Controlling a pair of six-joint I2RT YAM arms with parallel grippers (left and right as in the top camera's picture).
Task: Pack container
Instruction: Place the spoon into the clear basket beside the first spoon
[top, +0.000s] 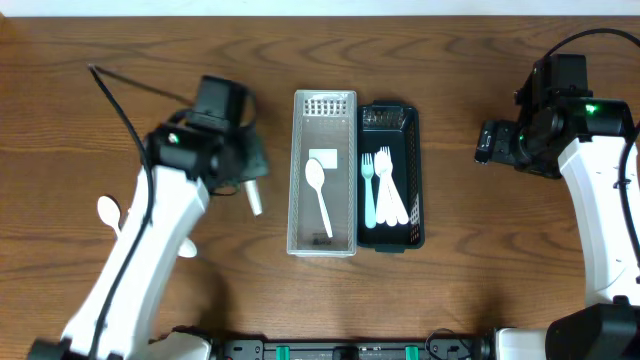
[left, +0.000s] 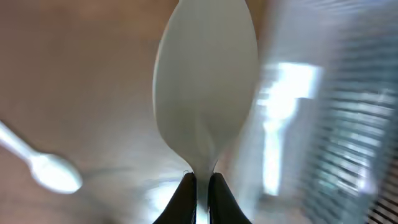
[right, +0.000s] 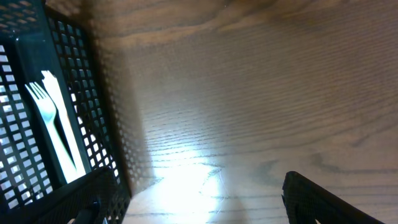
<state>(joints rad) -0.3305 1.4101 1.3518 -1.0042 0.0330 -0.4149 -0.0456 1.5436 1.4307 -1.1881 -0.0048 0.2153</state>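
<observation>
Left end effector (left: 200, 186) is clamping the neck of a white plastic spoon (left: 205, 87); in the left wrist view the two dark fingertips are pinching the handle just below the bowl, and the bowl is filling the upper middle of the frame. In the overhead view this arm is sitting left of the containers, with the gripped spoon's handle (top: 253, 196) sticking out toward the grey basket, above the wooden worktop (top: 460, 280).

Right end effector (right: 193, 193) is standing wide open and holding nothing; its dark fingers (right: 323, 199) are hanging over bare wood just beside the black basket's wall. Overhead, the right arm (top: 545, 120) is hovering well right of both baskets.

Grey mesh basket (top: 298, 200) is sitting at centre of the worktop, holding one white spoon (top: 318, 190), bowl toward the far end, and a small white rectangular piece (top: 323, 156) near that bowl. Black mesh basket (top: 416, 170) is touching the grey one on its right side and is holding forks: one pale teal fork (top: 368, 190) and white forks (top: 390, 190) beside it, tines toward the far end; exact white count unclear.

Two more white spoons are lying loose on the worktop beside and under the left arm: one (top: 108, 211) partly hidden behind the arm, another (top: 186, 248) near its lower link.
</observation>
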